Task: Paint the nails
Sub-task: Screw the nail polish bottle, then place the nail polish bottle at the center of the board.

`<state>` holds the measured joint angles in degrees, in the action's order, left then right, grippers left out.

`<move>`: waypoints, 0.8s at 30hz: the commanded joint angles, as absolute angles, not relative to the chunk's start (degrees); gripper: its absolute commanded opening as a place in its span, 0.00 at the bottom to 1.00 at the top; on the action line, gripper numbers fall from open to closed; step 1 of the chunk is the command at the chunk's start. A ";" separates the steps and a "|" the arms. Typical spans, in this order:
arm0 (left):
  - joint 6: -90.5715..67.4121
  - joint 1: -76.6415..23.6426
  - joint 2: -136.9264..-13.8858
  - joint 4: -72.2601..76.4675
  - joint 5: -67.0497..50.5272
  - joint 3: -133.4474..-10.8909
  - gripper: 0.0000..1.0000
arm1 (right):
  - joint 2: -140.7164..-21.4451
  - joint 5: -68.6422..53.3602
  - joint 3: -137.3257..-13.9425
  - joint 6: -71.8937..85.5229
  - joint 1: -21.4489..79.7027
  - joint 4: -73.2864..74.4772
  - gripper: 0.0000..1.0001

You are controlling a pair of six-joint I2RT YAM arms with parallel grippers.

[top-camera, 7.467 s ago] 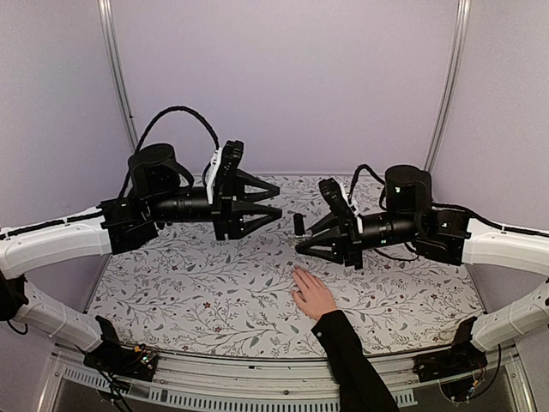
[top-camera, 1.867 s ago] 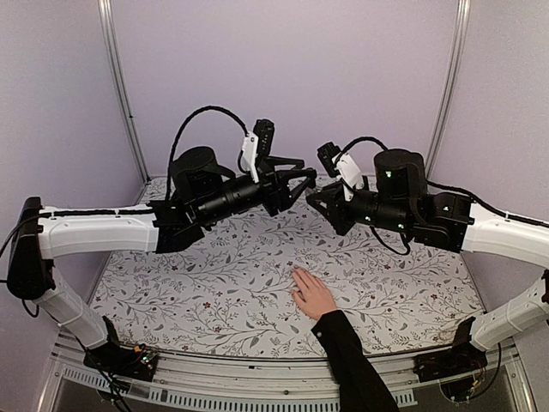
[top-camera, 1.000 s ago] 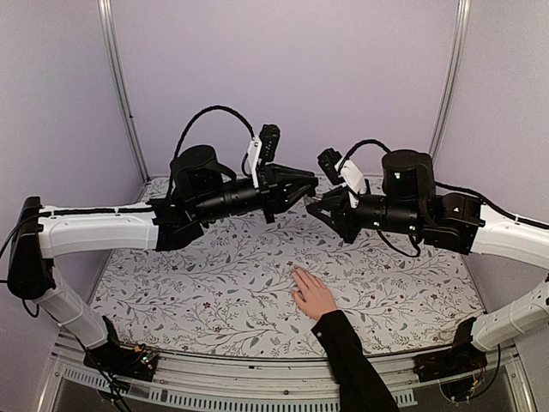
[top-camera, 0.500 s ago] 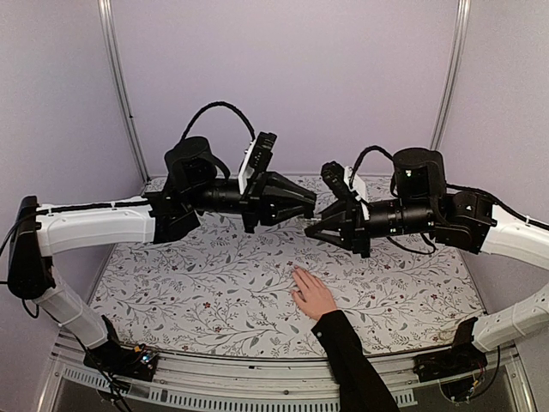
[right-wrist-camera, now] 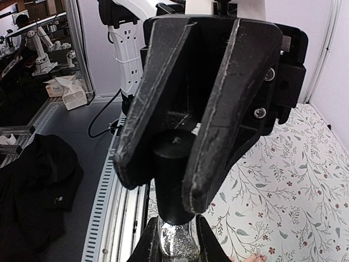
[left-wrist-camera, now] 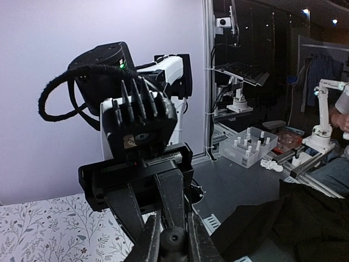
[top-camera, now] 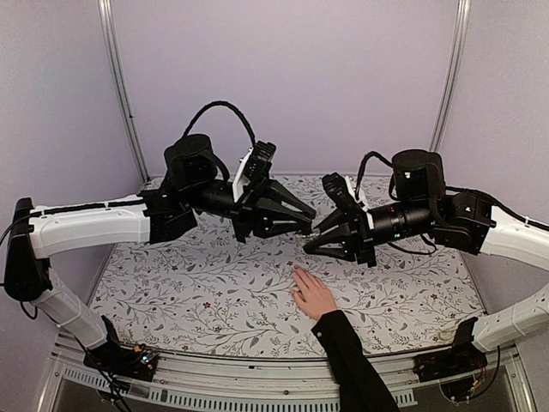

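Observation:
A small glitter-filled polish bottle (right-wrist-camera: 179,244) with a black cap (right-wrist-camera: 174,164) hangs in mid-air between my two grippers. My right gripper (top-camera: 309,246) is shut on the bottle's glass body. Facing it tip to tip, my left gripper (top-camera: 304,228) is opening around the cap (left-wrist-camera: 173,240). A light-skinned hand (top-camera: 314,297) in a black sleeve (top-camera: 347,360) lies flat on the table just below and in front of the bottle. Its nails are too small to make out. One fingertip (right-wrist-camera: 256,256) shows at the bottom of the right wrist view.
A floral tablecloth (top-camera: 197,283) covers the table. Purple walls with two metal posts (top-camera: 116,77) close the back and sides. A metal rail (top-camera: 240,373) runs along the near edge, with the sleeved forearm crossing it.
Both grippers, meeting at the bottle, have risen a little, and the left wrist has rolled. The hand has stayed still.

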<state>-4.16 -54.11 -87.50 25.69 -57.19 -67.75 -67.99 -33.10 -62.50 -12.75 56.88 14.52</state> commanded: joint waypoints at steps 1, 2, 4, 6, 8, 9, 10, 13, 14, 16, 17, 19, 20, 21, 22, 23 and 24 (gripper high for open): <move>-2.29 -53.76 -85.09 16.34 -52.74 -65.77 0.26 | -66.64 -35.94 -62.49 -14.96 57.43 5.66 0.00; -1.76 -53.72 -84.27 15.35 -51.34 -65.64 0.33 | -66.77 -35.01 -62.23 -14.87 57.40 5.83 0.00; -0.77 -53.63 -82.56 13.66 -47.98 -65.14 0.38 | -67.05 -33.19 -61.85 -14.71 57.39 6.09 0.00; -0.29 -53.53 -80.80 12.92 -44.73 -64.37 0.42 | -67.44 -32.14 -61.39 -14.60 57.39 6.22 0.00; -0.09 -53.53 -79.27 12.68 -41.74 -63.68 0.43 | -68.19 -31.56 -60.92 -14.46 57.39 6.33 0.00; -0.09 -53.55 -78.61 12.47 -40.46 -63.49 0.44 | -68.62 -31.32 -60.72 -14.45 57.39 6.42 0.00; -0.09 -53.62 -77.90 12.09 -39.25 -63.38 0.45 | -69.20 -30.91 -60.61 -14.47 57.39 6.42 0.00; 1.59 -53.91 -76.57 11.96 -36.93 -62.96 0.48 | -70.45 -30.29 -60.46 -14.42 57.39 6.71 0.00; 1.89 -54.04 -76.36 11.83 -36.48 -62.93 0.49 | -71.12 -30.06 -60.39 -14.42 57.39 6.75 0.00; 2.64 -54.38 -76.04 11.44 -35.60 -63.12 0.50 | -71.94 -29.49 -60.46 -14.38 57.39 6.92 0.00; 2.97 -54.58 -76.14 10.98 -35.43 -63.50 0.50 | -72.42 -29.34 -60.42 -14.34 57.44 7.01 0.00; 3.69 -54.91 -76.62 9.72 -35.46 -64.27 0.50 | -72.82 -29.21 -60.46 -14.26 57.39 6.92 0.00; 4.08 -55.16 -76.97 9.03 -35.43 -64.70 0.50 | -72.98 -29.33 -60.45 -14.16 57.39 6.87 0.00; 4.60 -55.30 -77.33 8.19 -35.34 -65.19 0.48 | -73.00 -29.31 -60.42 -14.15 57.39 6.79 0.00; 4.99 -55.49 -77.68 7.50 -35.33 -65.49 0.47 | -72.97 -29.28 -60.45 -14.08 57.35 6.70 0.00; 5.24 -55.68 -77.94 6.87 -35.28 -65.74 0.47 | -73.02 -29.20 -60.44 -13.99 57.39 6.70 0.00; 5.51 -55.72 -78.18 6.31 -35.37 -65.93 0.46 | -72.99 -29.00 -60.47 -13.98 57.39 6.70 0.00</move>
